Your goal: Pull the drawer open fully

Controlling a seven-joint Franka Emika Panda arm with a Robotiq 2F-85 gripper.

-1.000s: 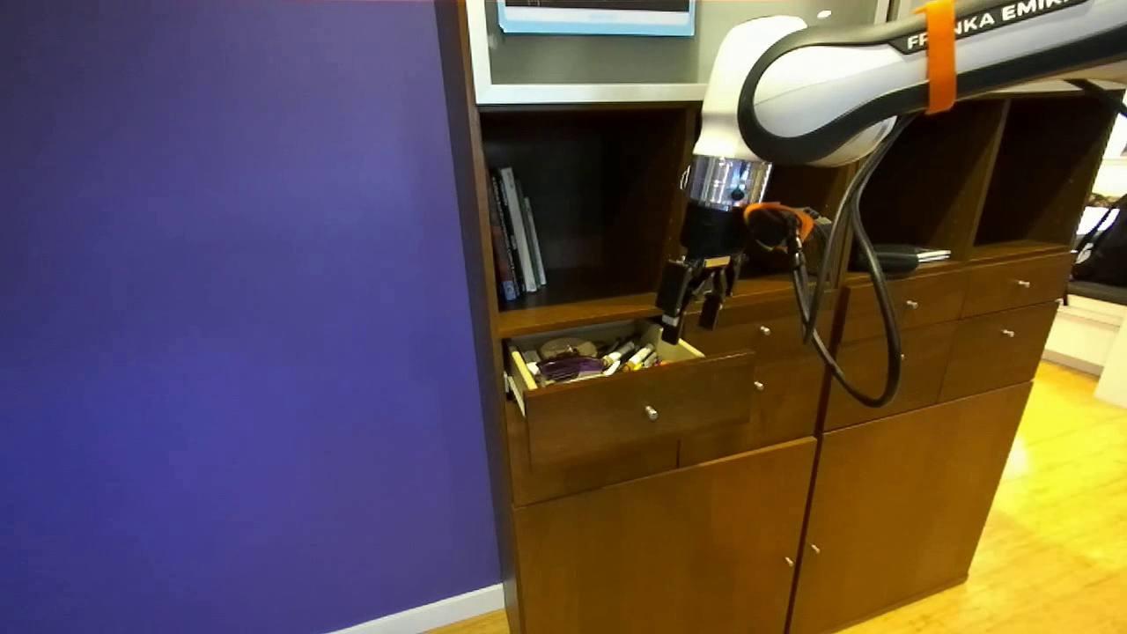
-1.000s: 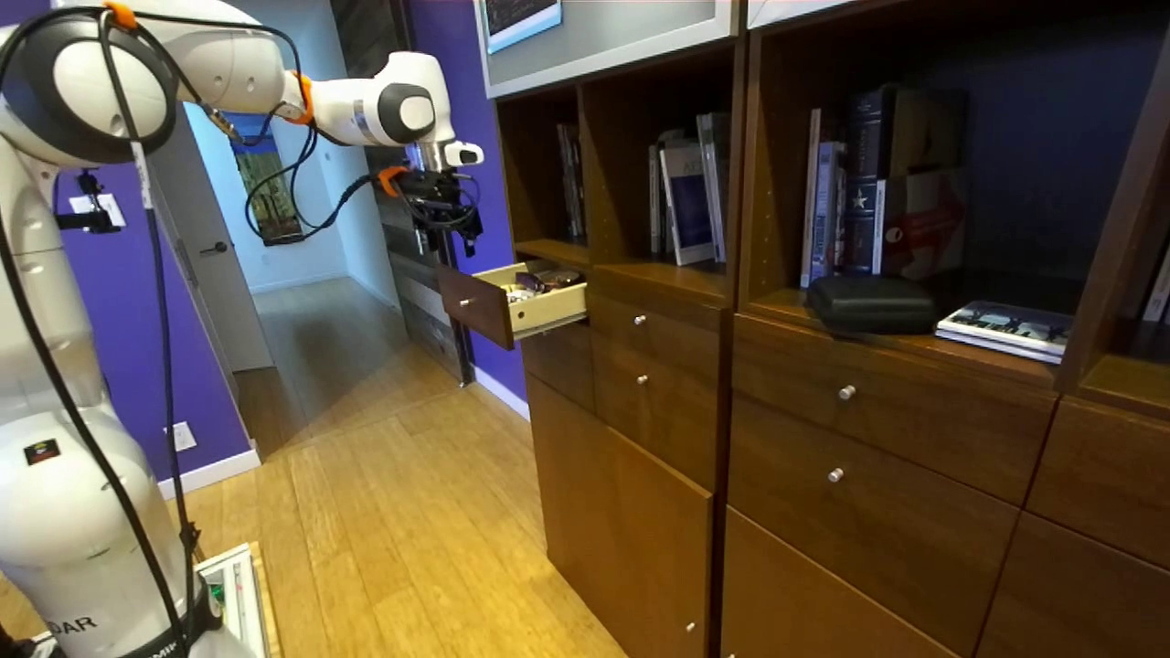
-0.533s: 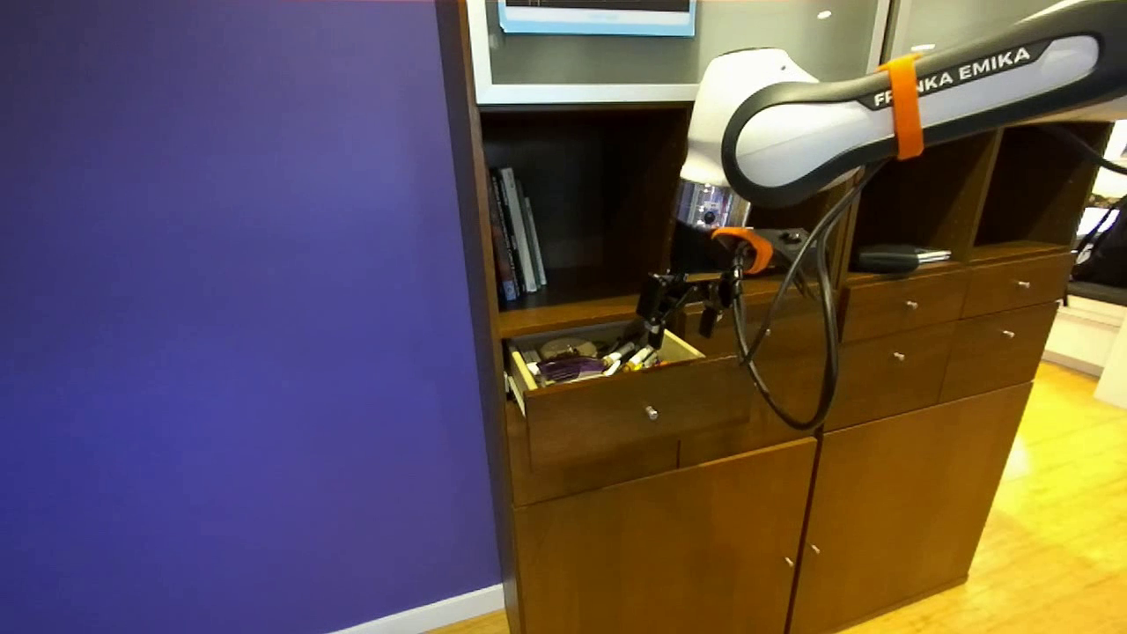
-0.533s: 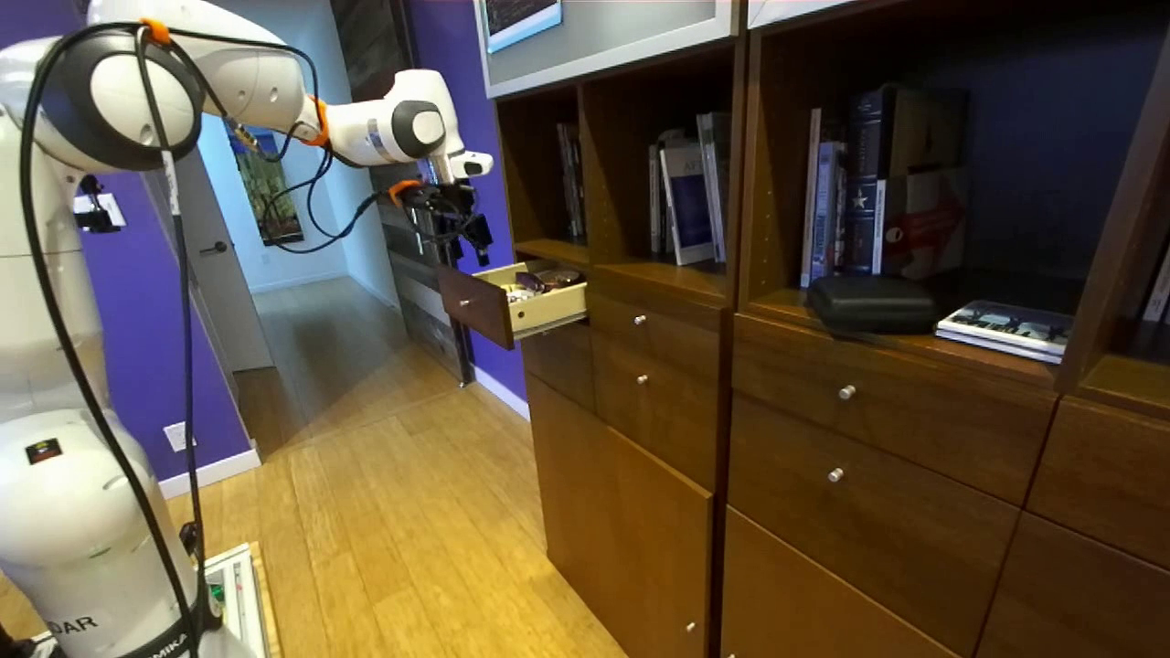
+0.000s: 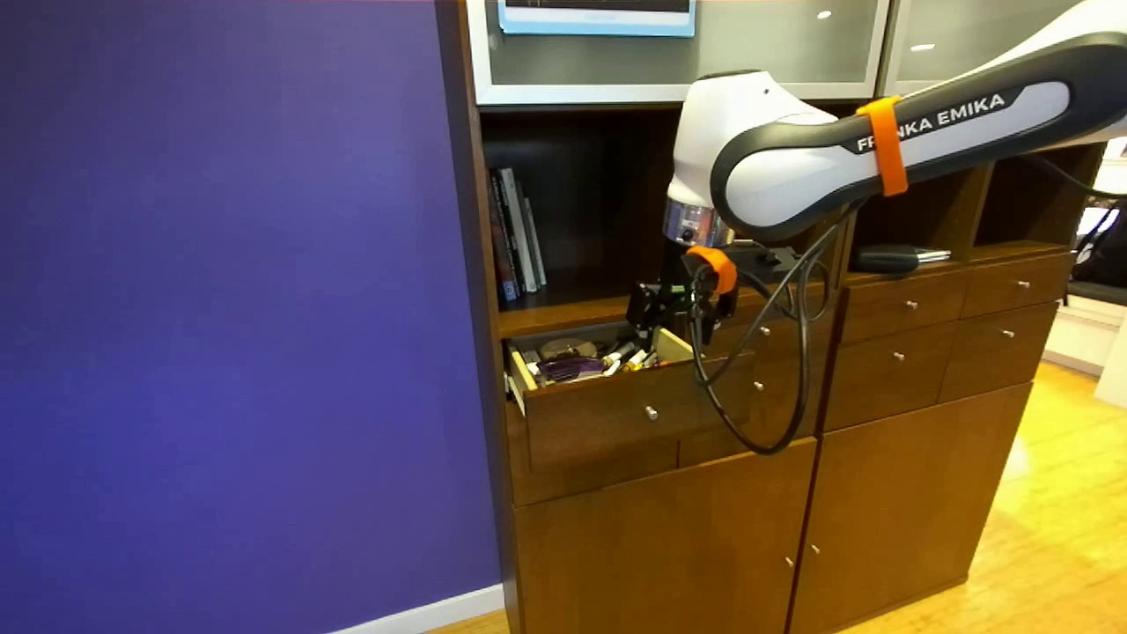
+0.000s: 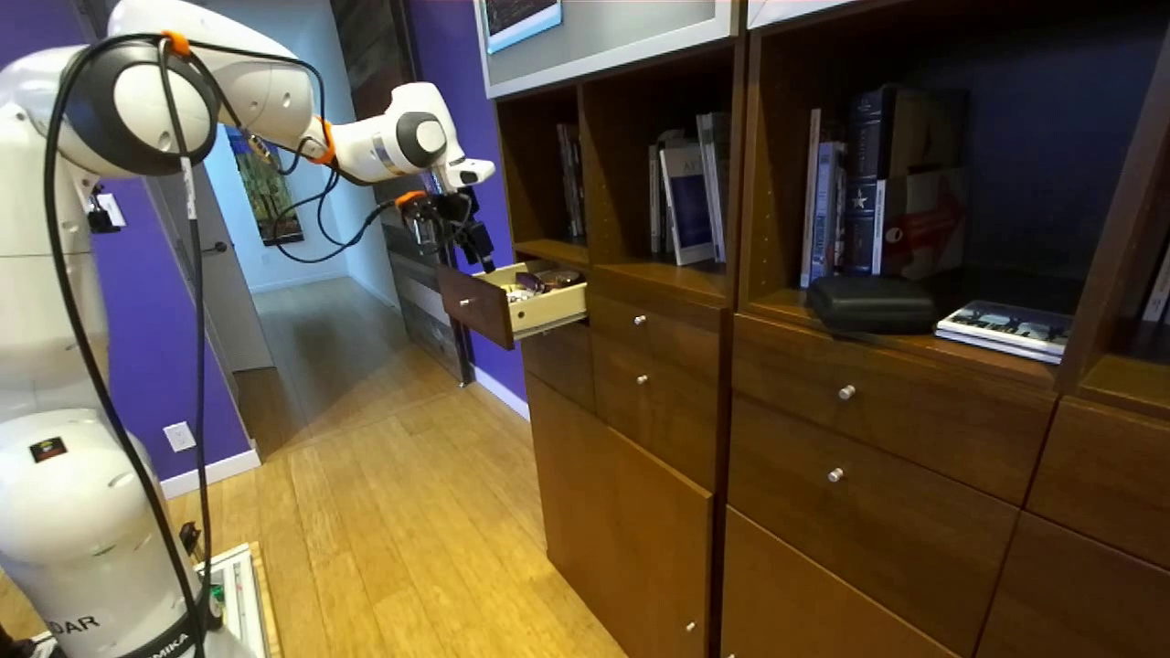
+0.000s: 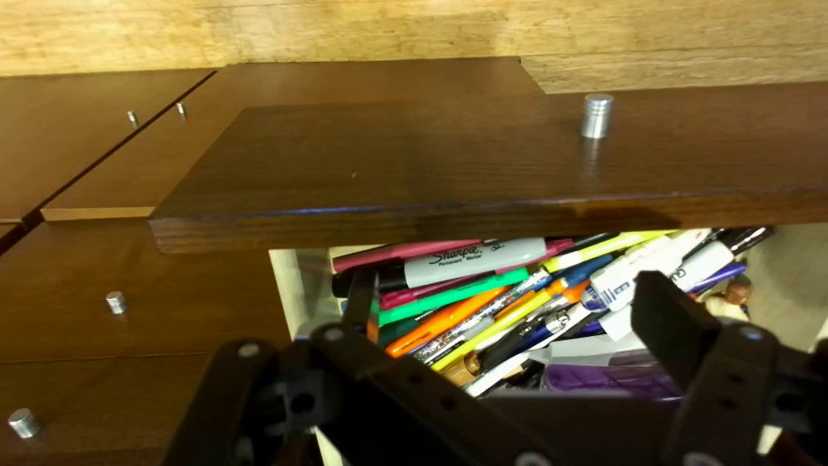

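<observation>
At the left end of the dark brown wooden cabinet (image 5: pixel 669 537), beside the purple wall (image 5: pixel 246 308) in an exterior view, the wide, shallow, brown wooden drawer (image 5: pixel 590 431) with its small metal knob (image 5: pixel 651 412) stands drawn out; if this is its full length, I cannot tell. Between its pale inner walls lie coloured pens and markers (image 7: pixel 446 323), near a see-through purple object (image 7: pixel 608 378). Above them is the black two-finger gripper (image 7: pixel 508 288), its fingers (image 7: pixel 669 317) wide apart, and in the wrist view the pens show through the gap; whether the fingertips touch them cannot be judged. The knob is apart from the fingers. The white and black robot arm (image 5: pixel 784 185) has its forearm sloping down and its wrist bent so that the gripper points downward. Under the forearm, a black cable (image 5: pixel 769 451) hangs in a loop before other brown drawer fronts (image 5: pixel 764 407). In an exterior view, the arm's white base (image 6: pixel 64 512) stands well apart from the cabinet.
</observation>
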